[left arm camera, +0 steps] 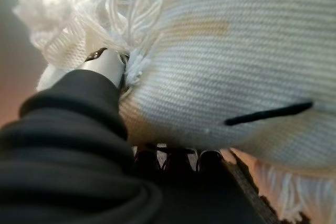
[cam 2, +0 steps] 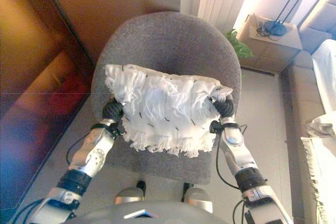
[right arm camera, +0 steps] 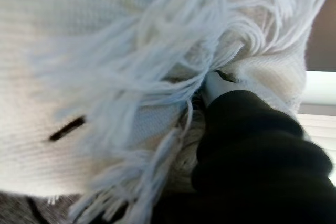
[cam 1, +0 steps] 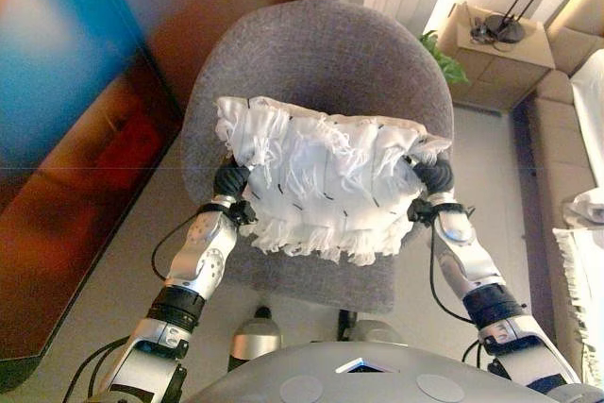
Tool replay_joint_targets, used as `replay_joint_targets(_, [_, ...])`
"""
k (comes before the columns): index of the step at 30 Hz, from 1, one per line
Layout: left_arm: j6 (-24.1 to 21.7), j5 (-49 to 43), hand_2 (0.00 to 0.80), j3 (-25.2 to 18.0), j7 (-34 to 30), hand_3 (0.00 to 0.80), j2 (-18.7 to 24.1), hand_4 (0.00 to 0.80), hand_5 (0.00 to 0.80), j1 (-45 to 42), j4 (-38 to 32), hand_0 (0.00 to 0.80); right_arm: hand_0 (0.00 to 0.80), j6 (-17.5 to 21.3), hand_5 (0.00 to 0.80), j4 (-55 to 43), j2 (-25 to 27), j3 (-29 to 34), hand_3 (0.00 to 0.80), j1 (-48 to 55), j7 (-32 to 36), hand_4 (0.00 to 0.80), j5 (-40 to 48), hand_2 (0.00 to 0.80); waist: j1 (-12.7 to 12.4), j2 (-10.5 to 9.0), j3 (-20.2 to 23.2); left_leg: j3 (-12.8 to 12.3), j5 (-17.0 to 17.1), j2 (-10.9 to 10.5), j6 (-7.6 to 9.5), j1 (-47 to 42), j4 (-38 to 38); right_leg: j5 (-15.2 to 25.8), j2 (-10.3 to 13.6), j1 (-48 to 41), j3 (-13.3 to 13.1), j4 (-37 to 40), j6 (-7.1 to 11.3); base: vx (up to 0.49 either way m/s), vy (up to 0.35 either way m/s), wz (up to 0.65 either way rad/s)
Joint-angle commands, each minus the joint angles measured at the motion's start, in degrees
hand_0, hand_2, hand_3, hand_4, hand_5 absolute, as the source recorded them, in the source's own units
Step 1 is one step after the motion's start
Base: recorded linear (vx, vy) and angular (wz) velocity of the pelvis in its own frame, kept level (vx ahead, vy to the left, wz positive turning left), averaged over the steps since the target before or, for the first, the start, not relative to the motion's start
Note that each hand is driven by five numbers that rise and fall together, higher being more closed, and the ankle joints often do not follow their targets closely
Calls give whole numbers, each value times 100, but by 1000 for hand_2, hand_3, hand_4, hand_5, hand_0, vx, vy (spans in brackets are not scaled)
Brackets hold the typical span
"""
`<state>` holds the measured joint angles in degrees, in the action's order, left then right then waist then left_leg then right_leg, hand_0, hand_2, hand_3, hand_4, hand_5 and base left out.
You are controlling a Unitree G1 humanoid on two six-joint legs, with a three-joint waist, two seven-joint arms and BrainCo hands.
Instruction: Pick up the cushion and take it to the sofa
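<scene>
Two hands on one cushion, one per side.

Left eye view: white fringed cushion sits over the seat of the grey chair. Left hand is pressed into its left edge, right hand into its right edge. Only the dark wrist covers show; the fingers are buried in fringe. Beige sofa runs along the right edge, well apart from the chair.

Right eye view: same layout. Small side table stands beyond the chair, near the sofa.

Left wrist view: knit face of the cushion lies against the hand, with dark fingertips tucked under it. Can't tell whether they curl round it or just prop it.

Right wrist view: fringe covers much of what is past the cover. Can't tell the finger state.

Risks: this looks like a two-sided squeeze on something soft, so if the pressure is uneven it could sag or slide out during the carry. Loose fringe may snag on the fingers. Setting the cushion down could clip the chair back.

Writing: none legible; the cushion's dark dashes are pattern only.
</scene>
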<state>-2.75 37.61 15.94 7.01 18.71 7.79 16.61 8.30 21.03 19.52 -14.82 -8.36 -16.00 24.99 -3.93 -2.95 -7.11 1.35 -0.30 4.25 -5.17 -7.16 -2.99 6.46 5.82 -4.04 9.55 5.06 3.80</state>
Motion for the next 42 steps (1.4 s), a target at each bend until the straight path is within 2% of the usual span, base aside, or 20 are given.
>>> replay_joint_targets(1, [-179,-346,800,575,-142,800,-360,800,800,1283,140,800,800,195,800,29,-281,-300,800,-854,92,800,378,800,-132,-149,72,-338,-36,-39,128,416,428,18,687,147,429,-395,702,39,-127,23])
replay_joint_targets(6, [107,-299,800,752,150,800,-561,800,800,1963,1008,800,800,-21,800,867,-404,-592,800,-1625,232,800,934,800,-250,-302,-151,-229,-128,69,73,755,798,-31,735,345,503,-652,757,15,-115,22])
replay_joint_targets(12, [-30,-272,800,905,761,800,-950,800,800,3340,2289,800,800,-184,800,2417,-565,-774,800,-3512,286,800,1368,800,-306,-430,-615,-72,-187,79,0,1444,1130,9,714,765,439,-648,750,-200,-84,5])
replay_joint_targets(16, [94,-119,800,877,816,800,-960,800,800,4759,3419,800,800,-353,800,3770,-375,-791,800,-4906,693,800,1569,800,-192,-342,-1069,16,-108,36,-31,2068,1331,118,731,1373,303,-715,711,-307,54,5])
replay_joint_targets(18, [208,43,800,877,818,800,-980,800,800,5327,4013,800,800,-569,800,4355,-302,-812,800,-5490,827,800,1571,800,-102,-264,-1189,48,-34,8,-43,2356,1386,167,744,1738,186,-803,695,-200,155,2])
replay_joint_targets(23, [177,284,800,1008,933,800,-992,800,800,6250,4838,800,800,-711,800,4845,-158,-1165,800,-6362,682,800,1263,800,75,-59,-1433,40,194,-64,-19,2714,1265,322,757,2322,-75,-894,683,-118,168,-1])
replay_joint_targets(24, [128,322,634,1059,895,634,-958,634,634,6391,4993,634,800,-733,800,4889,-87,-1227,800,-6525,623,800,1230,800,122,-6,-1491,13,238,-81,-11,2751,1221,348,763,2421,-146,-918,686,-53,171,-8])
replay_joint_targets(25, [119,327,580,1069,900,580,-948,580,580,6426,5027,580,800,-733,800,4896,-69,-1239,800,-6560,583,800,1217,800,131,3,-1505,3,248,-84,-9,2762,1212,353,766,2445,-164,-925,687,-37,143,-4])
replay_joint_targets(26, [89,401,417,1088,898,417,-909,417,417,6513,5138,417,772,-730,772,4943,-3,-1282,772,-6649,536,772,1219,772,156,31,-1545,-13,282,-92,-5,2790,1183,372,767,2508,-208,-937,689,-27,117,-9])
replay_joint_targets(27, [71,542,0,1102,934,0,-881,0,0,6563,5208,0,307,-711,307,4961,50,-1317,307,-6709,470,307,1199,307,184,65,-1588,-38,315,-106,4,2806,1150,385,765,2562,-260,-951,694,-37,141,-13])
replay_joint_targets(28, [15,618,0,1118,934,0,-827,0,0,6596,5261,0,0,-649,0,4974,113,-1334,0,-6748,418,0,1170,0,212,89,-1630,-62,332,-116,12,2820,1134,396,772,2622,-303,-975,707,-30,119,-14])
replay_joint_targets(34, [-314,561,0,1109,951,0,-311,0,0,6710,5418,0,0,-469,0,4920,549,-1367,0,-6763,95,0,1018,0,299,128,-1857,-170,363,-149,45,2861,1119,424,802,2788,-398,-1055,748,-28,45,-9])
replay_joint_targets(36, [-465,672,0,1094,984,0,-78,0,0,6637,5363,0,0,-285,0,4852,728,-1364,0,-6671,27,0,950,0,320,142,-1887,-193,353,-148,49,2848,1122,411,800,2807,-406,-1081,754,-4,13,-10])
replay_joint_targets(40, [-799,904,0,852,1173,0,393,0,0,6264,5028,0,0,321,0,4490,1110,-1255,0,-6331,-408,0,597,0,345,160,-1948,-245,256,-155,73,2826,1176,344,803,2806,-398,-1100,761,-5,-12,-8])
replay_joint_targets(42, [-887,941,0,688,1315,0,603,0,0,6045,4902,0,0,462,0,4147,1329,-1215,0,-6149,-692,0,397,0,362,172,-1970,-249,204,-178,105,2820,1220,310,794,2820,-413,-1135,759,-13,-24,-12])
